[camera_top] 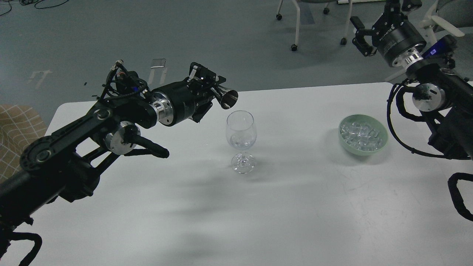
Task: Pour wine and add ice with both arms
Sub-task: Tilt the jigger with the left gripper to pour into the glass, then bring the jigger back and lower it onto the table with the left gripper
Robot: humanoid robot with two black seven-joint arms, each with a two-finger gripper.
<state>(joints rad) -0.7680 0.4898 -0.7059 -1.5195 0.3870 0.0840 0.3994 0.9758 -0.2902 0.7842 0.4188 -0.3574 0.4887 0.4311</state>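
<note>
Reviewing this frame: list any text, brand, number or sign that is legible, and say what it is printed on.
Nothing can be read for certain.
Right tool: white lettering on its black wrist housing, too small and skewed to read.
Left tool, holding a metal cup: no lettering shows.
Wine glass, green bowl of ice, white table: no markings.

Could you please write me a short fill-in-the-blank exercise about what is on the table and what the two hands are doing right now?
1. The left hand holds a small metal cup tipped toward the ____.
2. The ice cubes lie in a pale ____ bowl.
3. The wine glass stands ____ on the white table.
4. The right hand is raised above the table and holds ____.

Missing words: wine glass; green; upright; nothing
</note>
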